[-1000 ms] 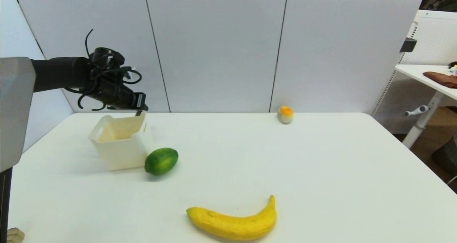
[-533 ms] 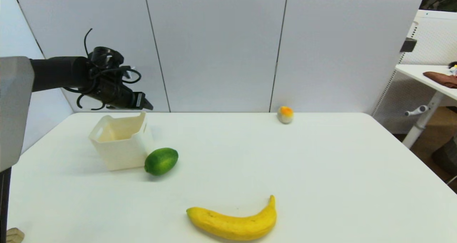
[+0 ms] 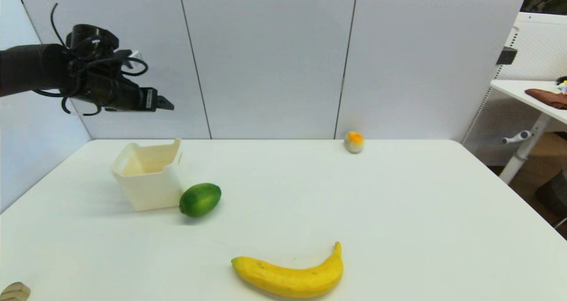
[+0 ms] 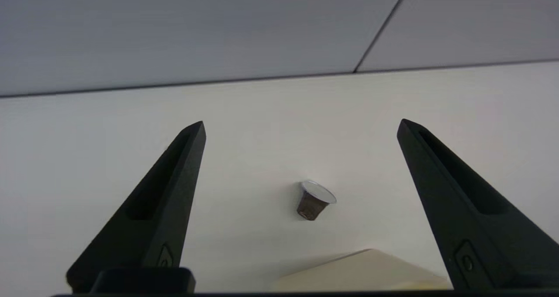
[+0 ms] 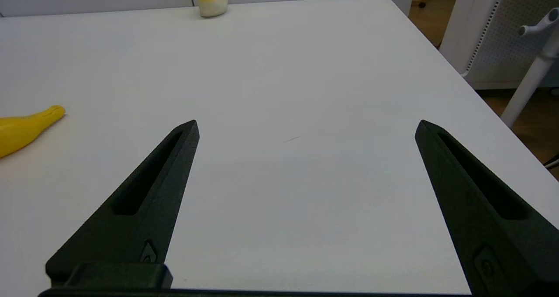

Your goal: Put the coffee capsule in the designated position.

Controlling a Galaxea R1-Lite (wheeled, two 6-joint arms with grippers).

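Spanning most of the head view, the white table [image 3: 398, 203] carries a banana [image 3: 290, 274], the cream bin [image 3: 148, 177] with a lime [image 3: 200, 199] touching its near corner, and an orange-and-grey ball [image 3: 354, 142] at the far edge. Raised above and behind the bin, the left gripper [image 3: 165, 105] is spread wide and empty, while the right gripper [image 5: 305, 129], also wide open and empty, hovers low over bare table. Smallest, the coffee capsule [image 4: 315, 200] lies on the table just beyond the bin's rim, tilted with its foil end up, centred ahead of and below the left fingers, so the left arm seems better placed.
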